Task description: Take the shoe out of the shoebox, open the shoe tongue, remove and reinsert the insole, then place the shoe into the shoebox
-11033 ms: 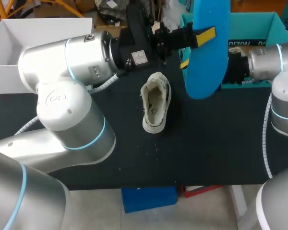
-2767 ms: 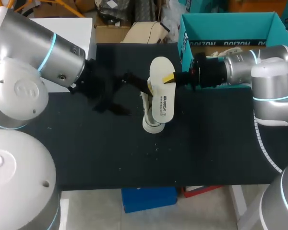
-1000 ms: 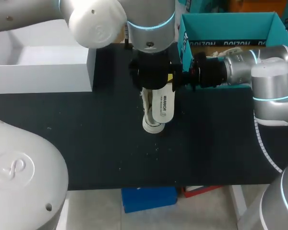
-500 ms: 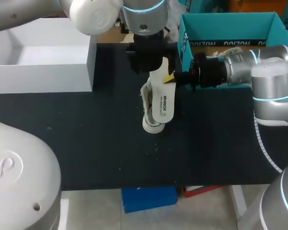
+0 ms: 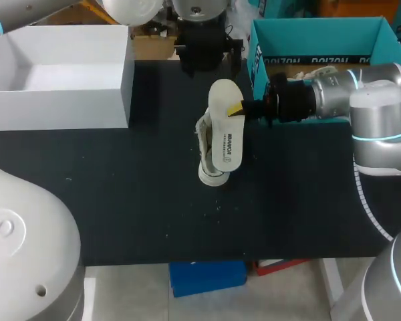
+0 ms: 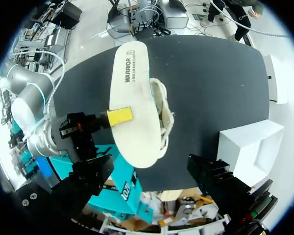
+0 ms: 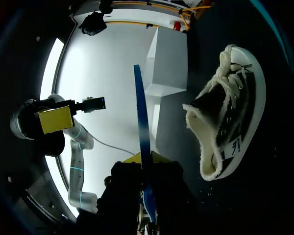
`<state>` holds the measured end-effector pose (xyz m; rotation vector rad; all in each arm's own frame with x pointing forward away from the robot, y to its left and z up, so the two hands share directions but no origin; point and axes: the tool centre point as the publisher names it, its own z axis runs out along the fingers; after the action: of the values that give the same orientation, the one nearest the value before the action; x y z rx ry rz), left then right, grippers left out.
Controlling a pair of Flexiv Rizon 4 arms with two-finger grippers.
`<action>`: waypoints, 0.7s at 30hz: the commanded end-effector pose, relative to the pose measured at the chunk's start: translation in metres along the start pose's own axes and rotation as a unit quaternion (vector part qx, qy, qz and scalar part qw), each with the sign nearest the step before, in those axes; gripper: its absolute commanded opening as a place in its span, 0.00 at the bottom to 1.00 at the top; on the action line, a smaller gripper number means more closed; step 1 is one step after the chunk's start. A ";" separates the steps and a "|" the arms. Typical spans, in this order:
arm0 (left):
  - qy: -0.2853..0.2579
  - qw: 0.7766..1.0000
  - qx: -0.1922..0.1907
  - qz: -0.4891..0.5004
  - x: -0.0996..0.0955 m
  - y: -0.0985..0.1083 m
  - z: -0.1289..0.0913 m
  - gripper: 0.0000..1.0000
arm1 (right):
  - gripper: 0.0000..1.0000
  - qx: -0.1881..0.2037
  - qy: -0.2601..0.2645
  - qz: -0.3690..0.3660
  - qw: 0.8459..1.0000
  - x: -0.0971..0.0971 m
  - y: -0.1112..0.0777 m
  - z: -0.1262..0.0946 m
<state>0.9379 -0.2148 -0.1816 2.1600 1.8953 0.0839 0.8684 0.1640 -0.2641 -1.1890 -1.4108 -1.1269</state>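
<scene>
- Head view — the right gripper (image 5: pixel 237 109) is clamped on the pale insole (image 5: pixel 224 130), holding it over the white shoe (image 5: pixel 206 167), which stands on the black table (image 5: pixel 120 200); the left gripper (image 5: pixel 202 52) hangs beyond the shoe's toe end.
- Left wrist view: the left gripper (image 6: pixel 149 164) looks down on the shoe (image 6: pixel 165 115), its fingers spread wide and empty.
- Right wrist view — the right gripper (image 7: pixel 146 192) pinches the insole (image 7: pixel 139 112), seen edge-on and blue, beside the open-mouthed shoe (image 7: pixel 230 122).
</scene>
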 end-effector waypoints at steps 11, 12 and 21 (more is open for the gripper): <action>-0.008 1.000 0.002 0.001 -0.002 0.031 0.003 1.00 | 0.00 0.001 0.000 0.000 1.000 -0.001 0.001 0.001; -0.008 1.000 0.003 0.001 -0.003 0.029 0.003 1.00 | 0.00 0.001 0.000 0.000 1.000 -0.001 0.001 0.001; -0.001 1.000 0.014 -0.003 -0.019 -0.015 -0.005 1.00 | 0.00 0.001 0.000 0.000 1.000 -0.001 0.001 0.001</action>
<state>0.9355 -0.2309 -0.1807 2.1860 1.9107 0.0253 0.8684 0.1640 -0.2641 -1.1890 -1.4108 -1.1270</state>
